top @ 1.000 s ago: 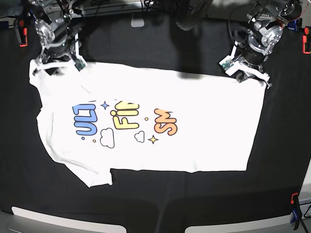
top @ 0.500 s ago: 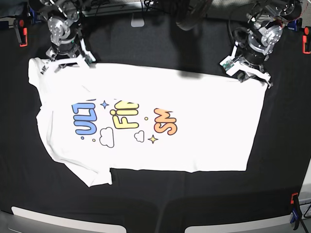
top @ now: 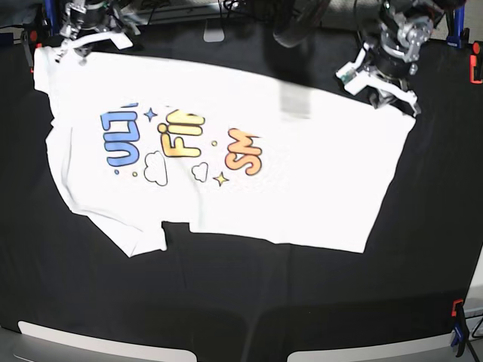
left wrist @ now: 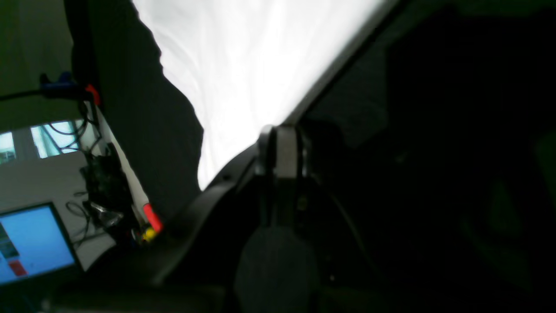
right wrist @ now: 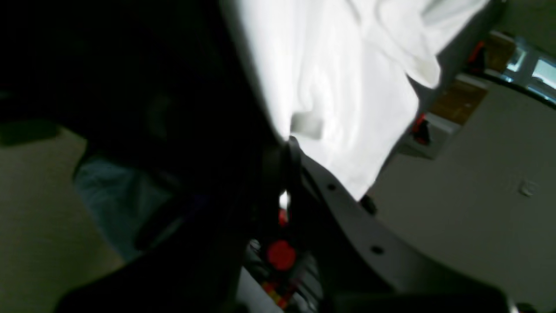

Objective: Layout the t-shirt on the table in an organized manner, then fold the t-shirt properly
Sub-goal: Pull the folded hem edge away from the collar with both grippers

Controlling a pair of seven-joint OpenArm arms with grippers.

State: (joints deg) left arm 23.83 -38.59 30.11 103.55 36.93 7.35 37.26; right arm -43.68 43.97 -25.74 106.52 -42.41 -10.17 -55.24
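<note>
**A:** Where is the t-shirt (top: 226,158) lying?

**B:** Spread print-up across the upper half of the black tabletop (top: 241,302) in the base view, lettering toward the left of the frame. One sleeve points down at the lower left, and the hem runs down the right side. The top edge slants from the upper left corner down toward the upper right.

**A:** And the arms?

**B:** Both sit at the top edge of the frame, reaching down onto the cloth. The right end effector (top: 75,38) is in the upper left corner, at the shirt's top-left corner. The left end effector (top: 389,87) is in the upper right, at the shirt's other top corner.

**A:** Are they gripping?

**B:** Yes. In the left wrist view the left end effector (left wrist: 278,134) is pinched tight on the white fabric, which fans upward from its tips. In the right wrist view the right end effector (right wrist: 289,145) is likewise clamped on the t-shirt (right wrist: 347,100), with loose folds hanging toward the upper right of that frame.

**A:** Anything else visible?

**B:** A red clamp (top: 476,68) on the right edge of the tabletop.
</note>
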